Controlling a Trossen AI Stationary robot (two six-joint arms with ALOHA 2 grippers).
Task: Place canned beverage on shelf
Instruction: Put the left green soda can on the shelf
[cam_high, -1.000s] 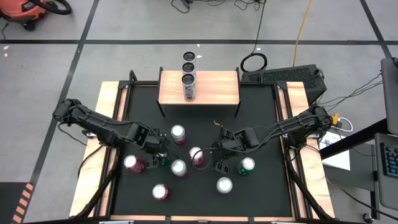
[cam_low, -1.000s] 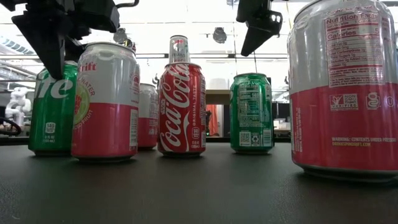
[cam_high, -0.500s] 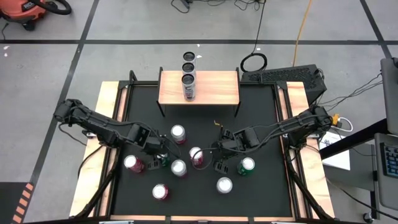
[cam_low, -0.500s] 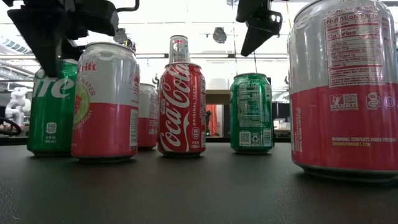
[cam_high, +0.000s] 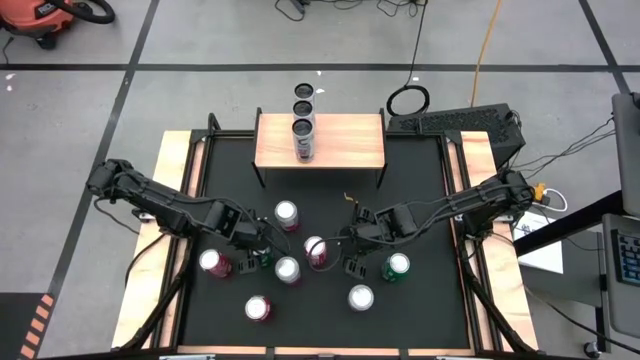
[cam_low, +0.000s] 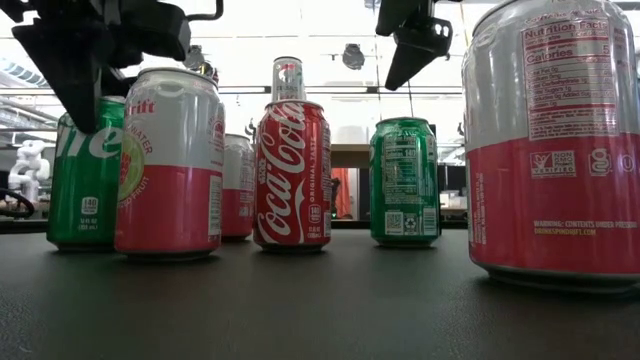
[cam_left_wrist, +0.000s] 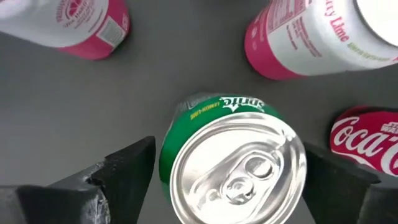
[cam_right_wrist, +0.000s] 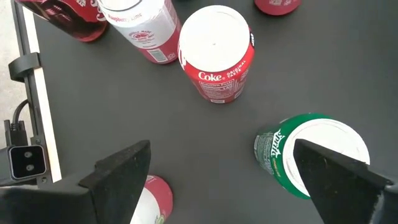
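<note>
A green Sprite can stands upright on the black table, left of centre. My left gripper hangs over it, pointing steeply down and open, with one finger on each side of the can's top. My right gripper is open above bare table between a red Coke can and a second green can, with nothing between its fingers. The shelf stands at the table's far edge and carries three cans in a row. My left gripper comes at the Sprite can from above, its fingers flanking the can's upper wall just below the rim. The can stands upright on the table. Whether either finger touches the wall, I cannot tell.
Several pink-and-white cans stand close around the Sprite can, and two more stand nearer the front edge. Wooden strips run along both table sides. Bare black table lies between the cans and the shelf.
The Sprite can has turned a little about its own axis on the spot; in the low view its label has shifted sideways. Both arms have stayed where they were.
</note>
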